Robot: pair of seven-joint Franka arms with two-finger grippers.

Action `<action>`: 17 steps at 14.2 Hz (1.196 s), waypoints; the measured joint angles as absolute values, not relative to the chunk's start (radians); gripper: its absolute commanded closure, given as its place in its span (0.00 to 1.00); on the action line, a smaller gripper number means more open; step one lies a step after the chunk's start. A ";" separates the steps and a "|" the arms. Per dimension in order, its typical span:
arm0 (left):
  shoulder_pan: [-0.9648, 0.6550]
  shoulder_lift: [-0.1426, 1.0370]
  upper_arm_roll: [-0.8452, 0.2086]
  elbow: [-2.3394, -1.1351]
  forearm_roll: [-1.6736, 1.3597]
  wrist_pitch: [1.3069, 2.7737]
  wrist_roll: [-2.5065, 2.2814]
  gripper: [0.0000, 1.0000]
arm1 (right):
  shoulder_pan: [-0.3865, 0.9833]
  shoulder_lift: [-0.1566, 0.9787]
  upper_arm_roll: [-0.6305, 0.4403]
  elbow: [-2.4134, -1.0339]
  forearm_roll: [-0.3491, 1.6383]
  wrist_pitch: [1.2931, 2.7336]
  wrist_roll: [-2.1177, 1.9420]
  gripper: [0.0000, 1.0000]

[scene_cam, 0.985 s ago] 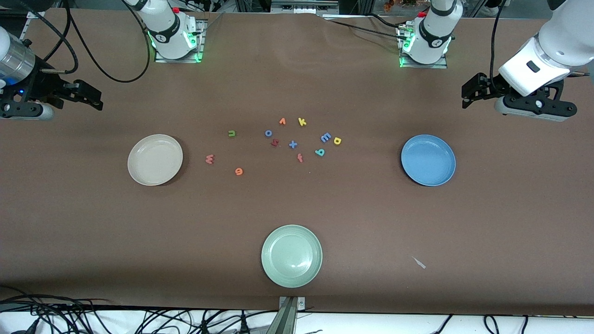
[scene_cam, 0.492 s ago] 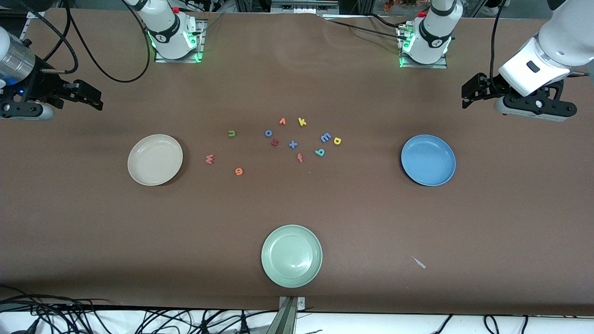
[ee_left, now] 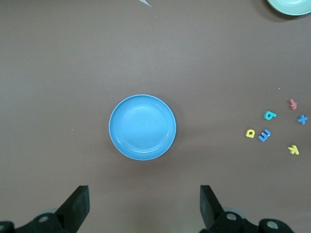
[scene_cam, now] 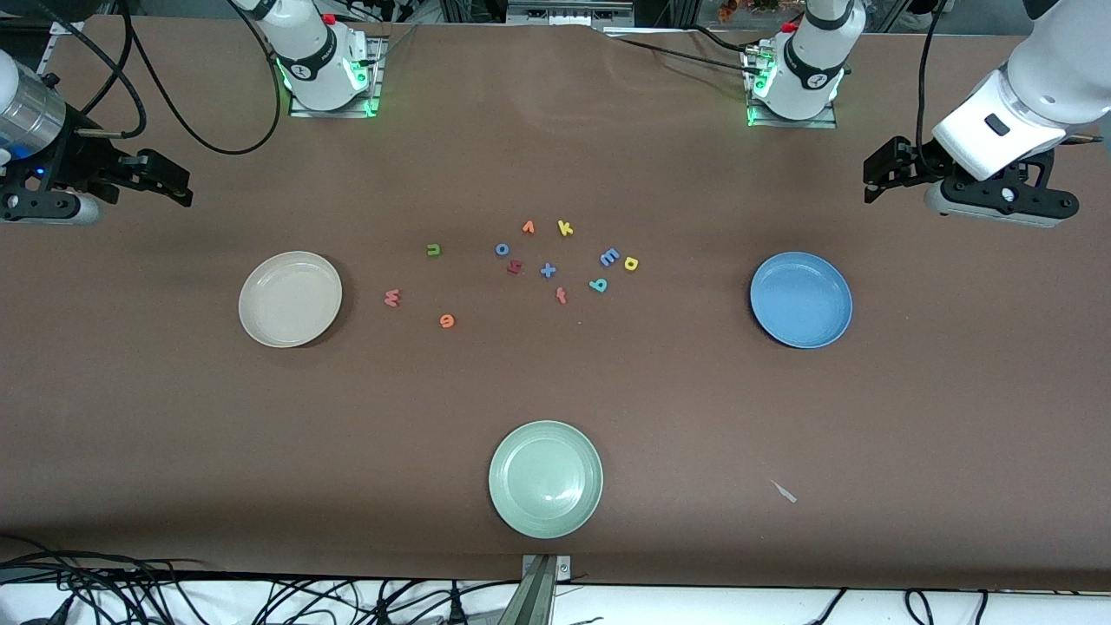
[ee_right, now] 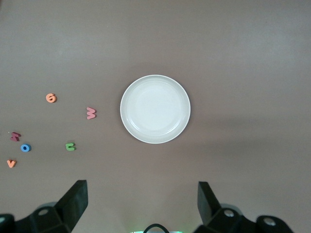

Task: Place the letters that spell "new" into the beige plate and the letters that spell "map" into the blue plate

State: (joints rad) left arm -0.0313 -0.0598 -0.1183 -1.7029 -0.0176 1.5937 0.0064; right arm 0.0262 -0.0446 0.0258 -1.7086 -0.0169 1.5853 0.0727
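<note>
Front view shows tiny foam letters mid-table, green n [scene_cam: 434,250] to yellow looped letter [scene_cam: 631,263], between round beige plate [scene_cam: 290,299] and blue plate [scene_cam: 800,299]. They look light, soft; pinch across edges. Left gripper [ee_left: 143,206] and right gripper [ee_right: 141,204] hover spread, empty.

Plain plates and bright foam letters showing against a brown table [scene_cam: 660,417]

The beige plate [scene_cam: 290,299], blue plate [scene_cam: 800,299] and pale green plate [scene_cam: 545,478] are showing no pattern; a green n [scene_cam: 433,250], orange e [scene_cam: 446,321], pinkish-red w [scene_cam: 392,298], light blue m [scene_cam: 609,257], teal letter [scene_cam: 598,284] and yellow letter [scene_cam: 631,263] are lying between them.
</note>
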 measured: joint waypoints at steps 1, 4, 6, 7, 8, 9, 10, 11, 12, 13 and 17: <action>-0.031 -0.060 -0.118 -1.703 -0.018 1.594 0.006 0.00 | 0.026 -0.045 0.026 -1.709 -0.017 1.585 0.073 0.00; -0.031 -0.060 -0.118 -1.703 -0.018 1.594 0.006 0.00 | 0.026 -0.044 0.026 -1.709 -0.017 1.586 0.073 0.00; -0.031 -0.060 -0.118 -1.703 -0.018 1.594 0.006 0.00 | 0.026 -0.041 0.026 -1.709 -0.017 1.590 0.073 0.00; -0.031 -0.060 -0.118 -1.703 -0.018 1.594 0.006 0.00 | 0.026 -0.037 0.026 -1.709 -0.017 1.597 0.073 0.00; -0.031 -0.060 -0.118 -1.703 -0.018 1.594 0.006 0.00 | 0.026 -0.033 0.026 -1.709 -0.017 1.604 0.073 0.00; -0.031 -0.060 -0.118 -1.703 -0.018 1.594 0.006 0.00 | 0.026 -0.029 0.026 -1.709 -0.017 1.606 0.073 0.00; -0.031 -0.060 -0.118 -1.703 -0.018 1.594 0.006 0.00 | 0.026 -0.025 0.026 -1.709 -0.017 1.607 0.073 0.00; -0.031 -0.060 -0.118 -1.703 -0.018 1.594 0.006 0.00 | 0.026 -0.023 0.026 -1.709 -0.016 1.606 0.073 0.00; -0.031 -0.060 -0.118 -1.703 -0.018 1.594 0.006 0.00 | 0.026 -0.022 0.026 -1.709 -0.016 1.606 0.073 0.00; -0.031 -0.060 -0.118 -1.703 -0.018 1.594 0.006 0.00 | 0.026 -0.022 0.026 -1.709 -0.016 1.606 0.073 0.00; -0.031 -0.060 -0.118 -1.703 -0.018 1.594 0.006 0.00 | 0.026 -0.022 0.026 -1.708 -0.016 1.606 0.073 0.00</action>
State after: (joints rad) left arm -0.0313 -0.0597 -0.1183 -1.7029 -0.0176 1.5937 0.0064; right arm 0.0263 -0.0221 0.0258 -1.7075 -0.0164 1.6057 0.0727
